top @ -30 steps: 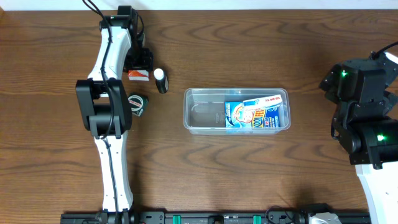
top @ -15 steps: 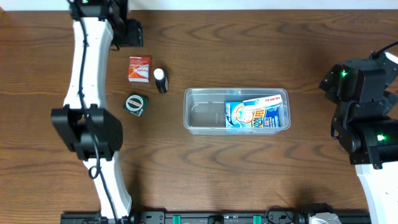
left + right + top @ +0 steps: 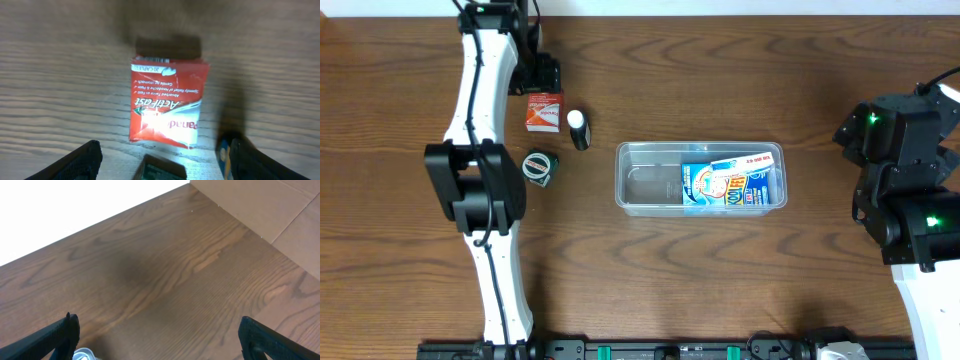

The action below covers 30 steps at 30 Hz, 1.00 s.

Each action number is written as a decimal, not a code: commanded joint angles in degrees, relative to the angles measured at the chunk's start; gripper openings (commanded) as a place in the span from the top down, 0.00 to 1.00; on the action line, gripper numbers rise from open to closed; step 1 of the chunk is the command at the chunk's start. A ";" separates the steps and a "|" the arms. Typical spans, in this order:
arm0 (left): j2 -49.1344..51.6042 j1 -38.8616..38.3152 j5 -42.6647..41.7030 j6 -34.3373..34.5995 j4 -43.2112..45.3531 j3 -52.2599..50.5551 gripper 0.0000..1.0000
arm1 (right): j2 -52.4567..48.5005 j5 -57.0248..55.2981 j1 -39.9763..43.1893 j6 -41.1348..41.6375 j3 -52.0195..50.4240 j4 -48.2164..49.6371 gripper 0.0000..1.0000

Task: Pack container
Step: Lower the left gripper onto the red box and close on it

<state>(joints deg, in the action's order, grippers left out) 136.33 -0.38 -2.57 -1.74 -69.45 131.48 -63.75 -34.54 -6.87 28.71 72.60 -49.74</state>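
The clear container [image 3: 650, 185] lies mid-table with a blue packet [image 3: 730, 185] in its right half. A red and white box [image 3: 545, 110] lies at the upper left; it lies in the middle of the left wrist view [image 3: 167, 105]. My left gripper [image 3: 535, 75] hovers just behind this box, open and empty, its fingers [image 3: 162, 157] wide apart. A small black and white bottle [image 3: 579, 129] lies right of the box. A round tape measure [image 3: 539, 166] lies below it. My right gripper [image 3: 160, 335] is open and empty over bare wood at the right edge.
The right arm's body [image 3: 905, 185] stands at the table's right side. A cardboard sheet [image 3: 260, 205] shows in the right wrist view beyond the table. The white left arm [image 3: 480, 120] stretches along the left side.
The left arm moved a little toward the back edge half a second ago, then came back to just behind the red box. The right arm has not moved.
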 commanded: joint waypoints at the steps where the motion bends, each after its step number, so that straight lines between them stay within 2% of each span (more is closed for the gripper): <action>1: 2.29 0.20 0.68 -0.76 -1.03 0.00 0.18 | -0.13 -1.18 0.59 0.61 0.68 -0.04 0.01; 24: 10.38 0.20 0.68 -1.25 0.07 0.00 0.17 | -0.13 -1.16 0.59 0.61 0.68 -0.04 0.01; 30: 10.47 0.20 0.48 -1.22 0.31 0.00 0.21 | -0.13 -1.18 0.59 0.61 0.68 -0.04 0.01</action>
<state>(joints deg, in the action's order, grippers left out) 145.95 -0.38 -2.57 -2.15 -69.06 131.48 -63.75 -34.54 -6.87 28.71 72.60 -49.74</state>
